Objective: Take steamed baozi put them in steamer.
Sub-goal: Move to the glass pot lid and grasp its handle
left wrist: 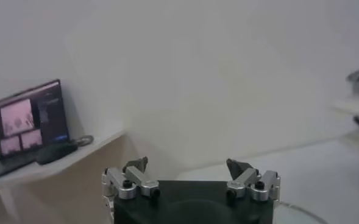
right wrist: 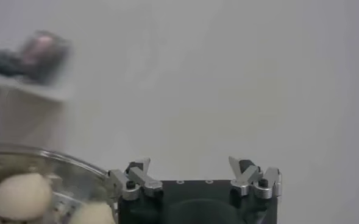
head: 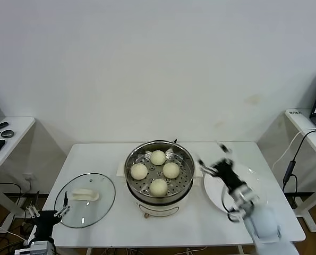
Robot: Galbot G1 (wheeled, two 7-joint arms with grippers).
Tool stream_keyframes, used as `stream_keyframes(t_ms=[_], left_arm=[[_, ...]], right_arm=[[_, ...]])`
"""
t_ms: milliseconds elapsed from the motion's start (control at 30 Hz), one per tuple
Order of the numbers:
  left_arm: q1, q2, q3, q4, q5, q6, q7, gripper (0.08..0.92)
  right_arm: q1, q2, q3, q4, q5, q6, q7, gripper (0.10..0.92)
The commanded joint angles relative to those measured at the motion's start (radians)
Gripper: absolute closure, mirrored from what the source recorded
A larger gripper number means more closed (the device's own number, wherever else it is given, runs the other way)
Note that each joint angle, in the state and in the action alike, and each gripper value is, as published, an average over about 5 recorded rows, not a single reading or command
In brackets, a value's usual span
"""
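Head view: high, looking forward and down over the white table (head: 110, 154). Left wrist view: low, past its own fingers (left wrist: 133, 179), toward a side desk (left wrist: 51, 161). Right wrist view: close beside the steamer (right wrist: 63, 176), shared with head view.

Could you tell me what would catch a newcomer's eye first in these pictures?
The shiny steamer at the table's centre, with four steamed baozi on its perforated tray. To its right, the right gripper hangs open over an empty white plate; to its left lies the glass lid.
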Motion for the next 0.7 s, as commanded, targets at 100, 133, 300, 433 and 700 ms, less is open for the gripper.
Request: stream_keyframes(t_ms=[100, 133, 300, 433, 700], left_arm=[[0.023, 0.139, -0.066, 0.208, 1.014, -0.111, -0.085, 0.177], [0.015, 0.147, -0.064, 0.222, 1.059, -0.125, -0.084, 0.177], [-0.078, 0.175, -0.022, 0.33, 1.178, -0.179, -0.099, 0.177], [-0.153, 0.187, 0.024, 0.381, 1.188, -0.205, -0.101, 0.177], [-0.266, 0.205, 0.106, 0.453, 1.187, -0.225, -0.067, 0.177]], right_arm=[[-0.427, 0.279, 0.429, 0.07, 0.008, 0.126, 0.059, 0.203], [-0.431, 0.284, 0.436, 0.07, 0.015, 0.126, 0.062, 0.203], [-0.442, 0.305, 0.447, 0.069, 0.032, 0.128, 0.064, 0.203], [-0.434, 0.32, 0.444, 0.072, 0.021, 0.125, 0.063, 0.203], [-0.425, 0.338, 0.417, 0.068, -0.01, 0.124, 0.067, 0.203]])
